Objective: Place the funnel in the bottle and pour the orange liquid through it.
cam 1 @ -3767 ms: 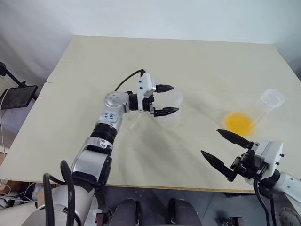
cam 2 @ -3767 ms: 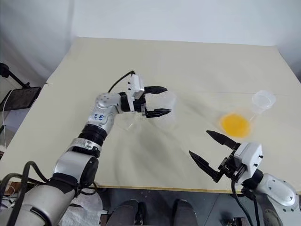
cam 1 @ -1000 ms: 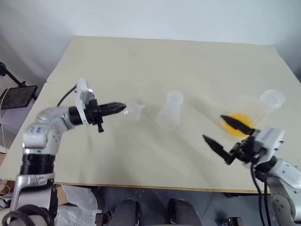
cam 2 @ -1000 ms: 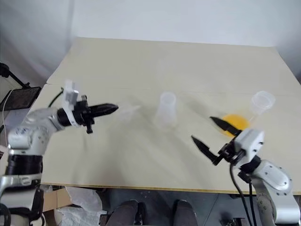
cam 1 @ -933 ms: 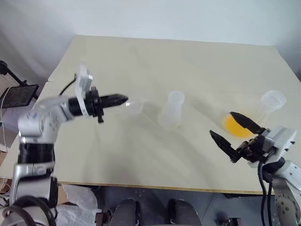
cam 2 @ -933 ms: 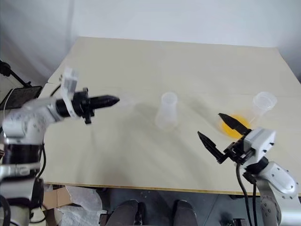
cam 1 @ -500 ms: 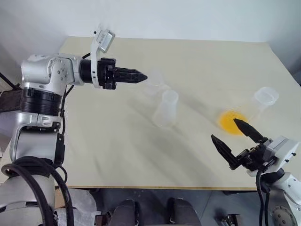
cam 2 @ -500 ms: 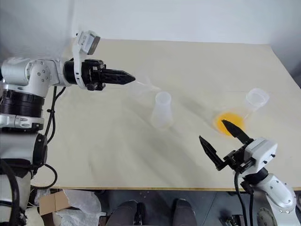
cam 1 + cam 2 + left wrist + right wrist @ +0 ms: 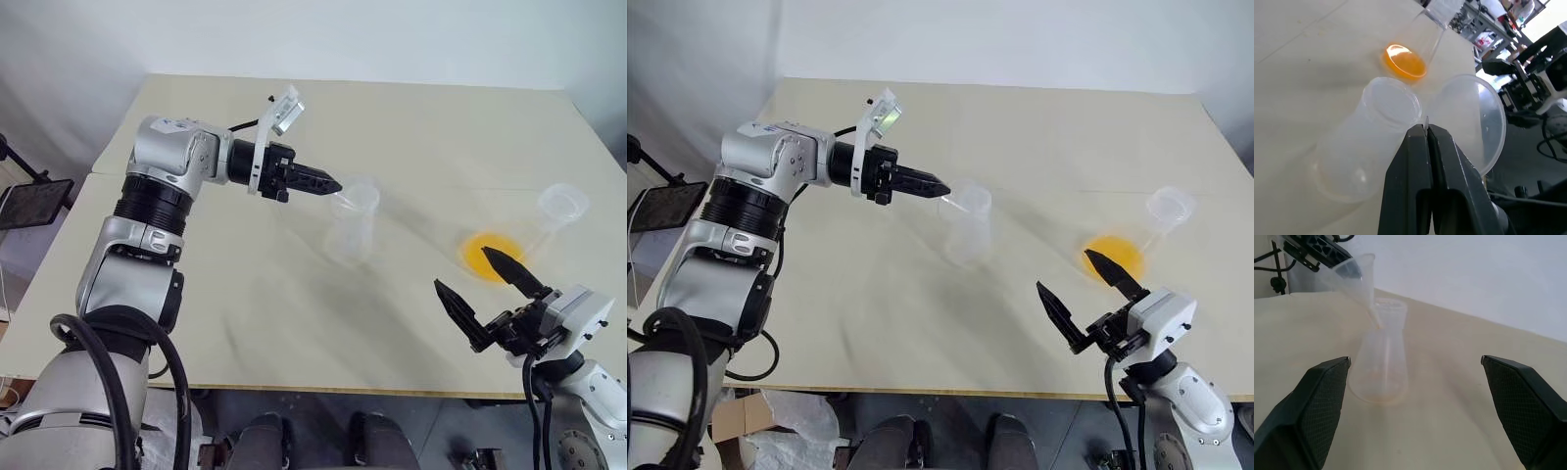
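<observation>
Above the bottle (image 9: 351,223), funnel (image 9: 1354,275) pinched in the left tool (image 9: 331,185); right tool (image 9: 487,292) agape.

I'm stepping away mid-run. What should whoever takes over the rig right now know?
Left gripper: shut on the funnel, held by its rim beside the empty bottle's mouth, stem not yet in the neck.
Right gripper: jaws open, empty, near the flask of orange liquid standing on the table.
Done: funnel picked up.
Left: seat the funnel, grasp the flask, pour.
</observation>
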You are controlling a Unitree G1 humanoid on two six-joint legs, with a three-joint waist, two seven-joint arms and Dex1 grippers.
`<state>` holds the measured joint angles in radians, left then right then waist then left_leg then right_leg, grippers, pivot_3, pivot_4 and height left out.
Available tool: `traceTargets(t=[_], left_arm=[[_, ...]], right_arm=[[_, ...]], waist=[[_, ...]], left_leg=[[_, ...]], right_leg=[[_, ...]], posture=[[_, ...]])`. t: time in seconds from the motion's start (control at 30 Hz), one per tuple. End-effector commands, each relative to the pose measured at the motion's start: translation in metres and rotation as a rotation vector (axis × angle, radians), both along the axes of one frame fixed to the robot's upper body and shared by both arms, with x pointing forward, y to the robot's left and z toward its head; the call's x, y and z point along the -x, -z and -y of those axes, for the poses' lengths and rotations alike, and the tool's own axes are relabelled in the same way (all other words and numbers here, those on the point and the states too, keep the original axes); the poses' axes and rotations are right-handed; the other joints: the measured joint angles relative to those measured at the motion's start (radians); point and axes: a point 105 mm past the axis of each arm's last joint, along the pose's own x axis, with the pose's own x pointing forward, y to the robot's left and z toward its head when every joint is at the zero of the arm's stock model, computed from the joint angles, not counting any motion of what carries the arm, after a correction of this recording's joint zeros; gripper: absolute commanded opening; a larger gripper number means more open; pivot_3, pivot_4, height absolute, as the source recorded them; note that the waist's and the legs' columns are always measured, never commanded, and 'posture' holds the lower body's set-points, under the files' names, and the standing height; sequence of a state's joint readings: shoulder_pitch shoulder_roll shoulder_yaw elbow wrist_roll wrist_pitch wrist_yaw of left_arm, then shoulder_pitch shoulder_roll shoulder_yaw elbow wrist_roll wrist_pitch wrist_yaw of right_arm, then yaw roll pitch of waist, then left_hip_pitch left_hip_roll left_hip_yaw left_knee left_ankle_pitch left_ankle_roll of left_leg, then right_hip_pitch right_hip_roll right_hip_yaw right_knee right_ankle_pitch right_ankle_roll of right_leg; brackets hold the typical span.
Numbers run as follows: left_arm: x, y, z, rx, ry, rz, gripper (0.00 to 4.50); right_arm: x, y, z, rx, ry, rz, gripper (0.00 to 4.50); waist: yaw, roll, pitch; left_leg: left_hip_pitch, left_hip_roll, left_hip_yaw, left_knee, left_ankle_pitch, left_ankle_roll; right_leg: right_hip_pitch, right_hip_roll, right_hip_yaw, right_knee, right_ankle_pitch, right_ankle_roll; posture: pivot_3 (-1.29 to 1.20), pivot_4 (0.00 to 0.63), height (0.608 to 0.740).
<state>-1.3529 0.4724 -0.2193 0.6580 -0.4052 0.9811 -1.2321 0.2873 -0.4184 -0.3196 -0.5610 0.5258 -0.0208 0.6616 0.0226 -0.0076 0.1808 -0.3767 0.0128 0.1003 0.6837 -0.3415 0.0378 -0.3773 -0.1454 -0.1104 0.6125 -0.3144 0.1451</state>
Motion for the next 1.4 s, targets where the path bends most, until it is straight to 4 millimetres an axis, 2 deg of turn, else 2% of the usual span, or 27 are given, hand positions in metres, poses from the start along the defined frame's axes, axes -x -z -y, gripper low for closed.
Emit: traceTargets(t=[0.03,0.13,0.27,0.53,0.8,0.97,1.07,1.4], left_arm=[[0.004,-0.03,-0.003,0.042,0.021,0.079,0.04],[0.01,-0.039,-0.01,0.06,0.052,0.082,0.04],[0.004,-0.047,-0.015,0.062,0.027,0.126,0.04],[0.001,-0.029,-0.01,-0.038,0.06,0.117,0.04],[-0.007,-0.01,0.005,-0.123,0.052,0.129,0.04],[-0.005,-0.017,0.017,-0.064,0.087,0.151,0.04],[-0.006,-0.02,0.017,-0.041,0.085,0.171,0.66],[-0.008,-0.015,0.006,0.031,0.066,0.154,3.75]], right_arm=[[0.005,-0.01,-0.005,0.006,-0.004,0.052,4.5],[0.005,-0.01,-0.005,0.008,-0.007,0.05,4.5],[0.004,-0.01,-0.005,0.009,-0.009,0.05,4.5],[0.002,-0.012,-0.005,0.017,-0.011,0.054,4.5],[0.001,-0.01,-0.008,0.018,-0.014,0.055,4.5],[-0.002,-0.012,-0.009,0.019,-0.016,0.065,4.5],[-0.003,-0.016,-0.011,0.012,-0.014,0.085,4.5],[-0.01,-0.021,-0.011,-0.009,0.007,0.13,4.5]], waist=[[-0.001,0.0,0.0],[-0.002,0.0,0.0],[-0.001,0.0,0.0],[0.0,0.0,0.0],[0.0,0.0,0.0],[0.001,0.0,0.0],[0.0,0.0,0.0],[0.001,0.0,0.0]], left_leg=[[0.0,0.0,0.0,0.0,0.0,0.0],[0.0,0.0,0.0,0.0,0.0,0.0],[0.0,0.0,0.0,0.0,0.0,0.0],[0.0,-0.001,0.0,0.0,0.0,0.0],[0.0,-0.001,0.0,0.0,0.0,0.0],[0.0,0.0,0.0,0.0,0.0,0.0],[0.0,0.0,0.0,0.0,0.0,0.0],[0.0,-0.001,0.0,0.0,0.0,0.0]], right_leg=[[0.0,0.0,0.0,0.0,0.0,0.0],[0.0,0.0,0.0,0.0,0.0,0.0],[0.0,0.0,0.0,0.0,0.0,0.0],[0.0,0.0,0.0,0.0,0.0,0.0],[0.0,0.0,0.0,0.0,0.0,0.0],[0.0,0.0,0.0,0.0,0.0,0.0],[0.0,0.0,0.0,0.0,0.0,0.0],[0.0,0.0,0.0,0.001,0.0,0.0]], posture=[[0.0,0.15,0.74],[0.0,0.15,0.74],[0.0,0.15,0.74],[0.0,0.15,0.74],[0.0,0.15,0.74],[0.0,0.15,0.74],[0.0,0.15,0.74],[0.0,0.15,0.74]])
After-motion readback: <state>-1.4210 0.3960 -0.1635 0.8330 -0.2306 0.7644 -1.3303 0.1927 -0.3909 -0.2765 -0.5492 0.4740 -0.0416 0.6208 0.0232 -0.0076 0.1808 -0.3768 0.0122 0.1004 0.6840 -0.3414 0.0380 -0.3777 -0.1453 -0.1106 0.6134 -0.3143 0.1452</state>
